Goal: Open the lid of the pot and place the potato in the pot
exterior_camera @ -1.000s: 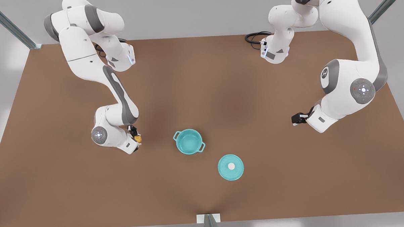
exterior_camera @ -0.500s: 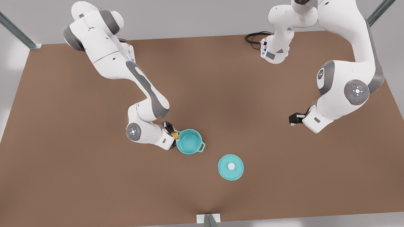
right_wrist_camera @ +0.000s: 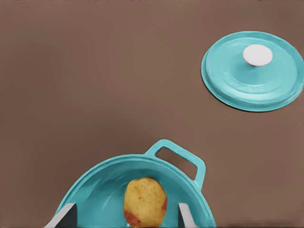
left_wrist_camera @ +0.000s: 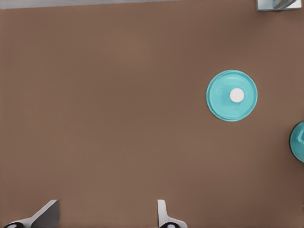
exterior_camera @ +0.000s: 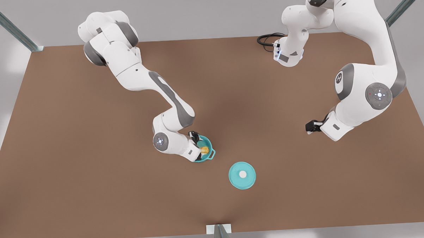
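The teal pot [exterior_camera: 208, 143] stands uncovered near the table's middle, and its rim [right_wrist_camera: 109, 185] and one loop handle appear in the right wrist view. My right gripper [exterior_camera: 198, 142] hangs over it, open, its fingers [right_wrist_camera: 64, 217] standing wide apart. The yellow-orange potato [right_wrist_camera: 145, 202] sits between them, touching neither, over the pot's teal inside [exterior_camera: 205, 150]. The pot lid [exterior_camera: 242, 175], a flat teal disc with a white knob, lies on the table beside the pot [right_wrist_camera: 252, 71]. My left gripper [exterior_camera: 309, 127] waits at the front view's right, open and empty [left_wrist_camera: 107, 213].
The brown table [exterior_camera: 76, 180] has wide bare areas on both sides. A black cable [exterior_camera: 267, 39] coils at the far edge. A metal post [exterior_camera: 219, 235] stands at the near edge. The left wrist view shows the pot lid [left_wrist_camera: 232, 95] and the pot's edge [left_wrist_camera: 299, 141].
My right arm swung toward the front view's right, carrying the potato from beside the pot to over it, and its fingers now stand apart from the potato. The left arm barely moved.
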Robot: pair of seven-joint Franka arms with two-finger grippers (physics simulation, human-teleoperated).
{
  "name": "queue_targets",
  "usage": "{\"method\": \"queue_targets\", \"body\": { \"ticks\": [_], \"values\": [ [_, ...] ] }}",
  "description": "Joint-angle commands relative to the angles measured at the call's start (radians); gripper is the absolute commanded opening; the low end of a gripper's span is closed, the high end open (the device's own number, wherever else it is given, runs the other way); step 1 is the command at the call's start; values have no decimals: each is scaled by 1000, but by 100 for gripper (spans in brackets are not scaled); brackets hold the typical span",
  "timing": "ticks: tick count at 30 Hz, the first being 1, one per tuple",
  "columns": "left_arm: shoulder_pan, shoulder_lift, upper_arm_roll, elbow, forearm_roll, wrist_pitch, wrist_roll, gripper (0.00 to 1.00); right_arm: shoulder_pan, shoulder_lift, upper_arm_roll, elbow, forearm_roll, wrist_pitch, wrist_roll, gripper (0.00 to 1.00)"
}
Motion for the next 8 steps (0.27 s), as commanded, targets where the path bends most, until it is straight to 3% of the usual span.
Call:
{"method": "queue_targets", "body": {
  "ticks": [1, 3, 4, 5, 7, 8],
  "values": [
    [0, -1, 0, 1, 8, 4, 3, 100, -26, -53, -22, -8, -5, -21, 120, 100],
    [-1, -1, 0, 1, 10, 2, 1, 100, -20, -205, -366, -14, -66, -283, 124, 100],
    [0, -1, 0, 1, 10, 2, 1, 100, -23, -277, -455, -51, -187, -297, 130, 100],
    [0, -1, 0, 1, 10, 2, 1, 100, -23, -326, -527, -84, -250, -302, 133, 100],
    [-1, -1, 0, 1, 10, 2, 1, 100, -26, -395, -610, -134, -335, -559, 697, 100],
    [-1, -1, 0, 1, 8, 2, 1, 100, -30, -427, -624, -163, -348, -601, 882, 100]
  ]
}}
